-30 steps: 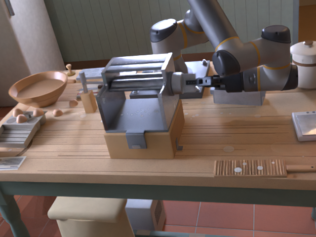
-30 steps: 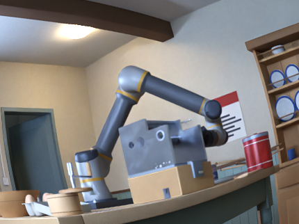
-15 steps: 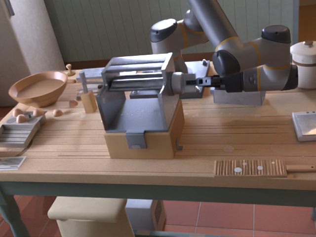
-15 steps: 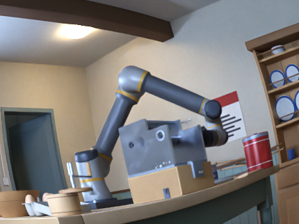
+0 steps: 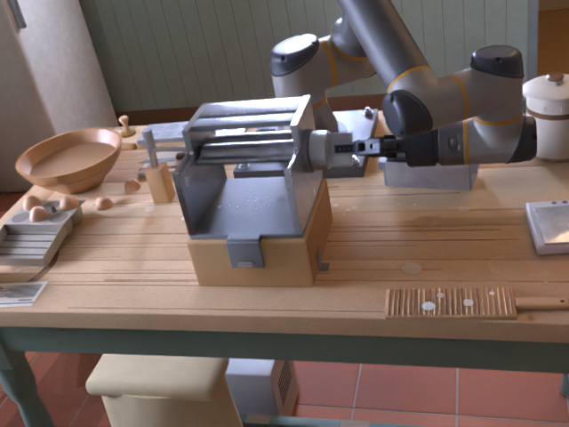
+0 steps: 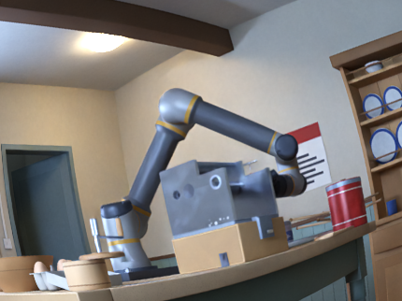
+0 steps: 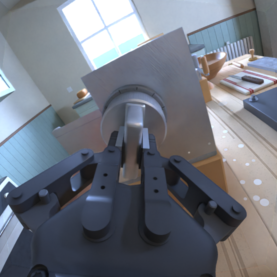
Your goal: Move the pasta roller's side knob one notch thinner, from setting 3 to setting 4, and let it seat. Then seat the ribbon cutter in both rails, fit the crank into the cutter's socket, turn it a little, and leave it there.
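Observation:
The pasta roller's side knob (image 5: 324, 148) (image 7: 133, 116) is a round grey dial with a raised grip bar, set on the right end plate of the steel pasta roller (image 5: 250, 165) (image 6: 219, 196), which stands on a wooden block at the table's middle. I grip the knob's bar in my closed gripper (image 5: 349, 148) (image 7: 132, 139), reaching in level from the right. The crank (image 5: 155, 170) stands in a wooden holder left of the roller. The ribbon cutter (image 5: 32, 236) lies right of the roller, behind and below my gripper.
A wooden bowl (image 5: 69, 158) sits at the far left, with eggs (image 5: 39, 209) in front of it. A ridged board (image 5: 452, 302) lies near the front right edge. A white lidded jar (image 5: 549, 115) stands behind my arm, and a grey tray (image 5: 549, 226) sits at the right edge.

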You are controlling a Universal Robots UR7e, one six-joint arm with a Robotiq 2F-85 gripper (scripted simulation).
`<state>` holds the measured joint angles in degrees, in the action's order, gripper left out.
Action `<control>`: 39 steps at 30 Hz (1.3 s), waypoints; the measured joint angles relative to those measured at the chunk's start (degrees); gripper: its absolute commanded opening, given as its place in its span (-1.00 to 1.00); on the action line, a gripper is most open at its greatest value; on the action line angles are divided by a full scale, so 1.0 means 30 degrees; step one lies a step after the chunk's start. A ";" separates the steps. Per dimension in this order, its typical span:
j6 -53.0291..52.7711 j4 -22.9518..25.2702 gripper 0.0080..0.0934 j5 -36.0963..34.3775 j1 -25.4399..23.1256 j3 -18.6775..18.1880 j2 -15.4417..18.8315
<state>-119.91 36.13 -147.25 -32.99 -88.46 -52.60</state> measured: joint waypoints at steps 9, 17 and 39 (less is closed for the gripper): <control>-0.0015 0.0007 -0.26 0.0000 0.0004 -0.0003 -0.0004; -0.0015 0.0007 0.11 0.0000 0.0003 -0.0003 -0.0004; -0.0019 -0.0333 0.12 0.0412 -0.0403 0.0741 0.0404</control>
<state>-119.97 35.13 -146.01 -34.20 -86.24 -51.39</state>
